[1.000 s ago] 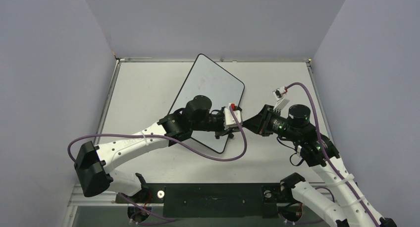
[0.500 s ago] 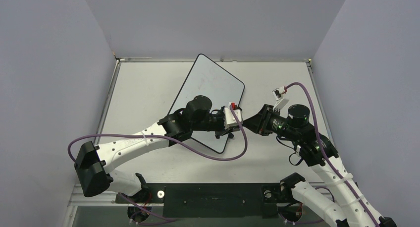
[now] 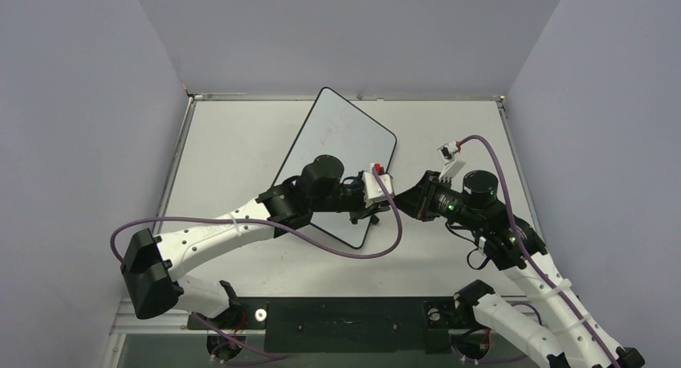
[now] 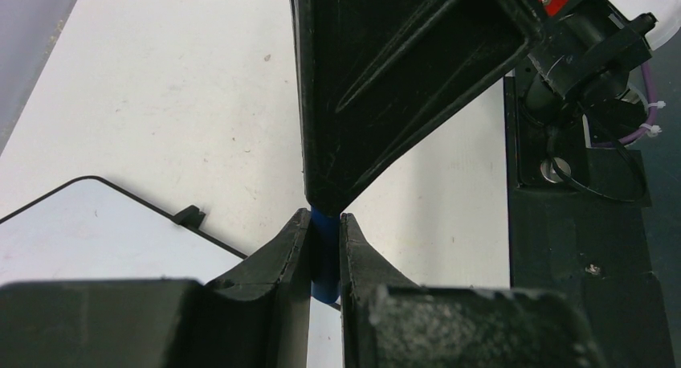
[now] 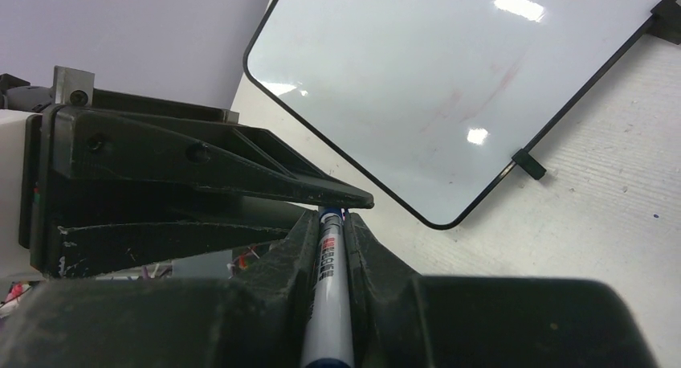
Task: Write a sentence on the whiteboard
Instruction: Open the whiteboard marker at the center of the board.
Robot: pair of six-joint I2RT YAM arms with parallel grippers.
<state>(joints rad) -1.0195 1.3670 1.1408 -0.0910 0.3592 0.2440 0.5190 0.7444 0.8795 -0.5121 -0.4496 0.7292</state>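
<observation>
Whiteboard (image 3: 345,135) lies tilted and blank on the table (image 3: 233,143) in the overhead view, stretching from 12 o'clock toward centre, and just off its 4 o'clock edge the left gripper (image 3: 386,206) and right gripper (image 3: 400,200) meet tip to tip. Over to the left wrist: its fingers are clamped on the blue end of a marker (image 4: 325,259), with the right gripper's nose pressing in from 12 o'clock and a corner of the board down at 8 o'clock. Right wrist now: its fingers are pinched on the marker's white barrel, which points at 12 o'clock into the left gripper, and the board fills the 1 o'clock side.
</observation>
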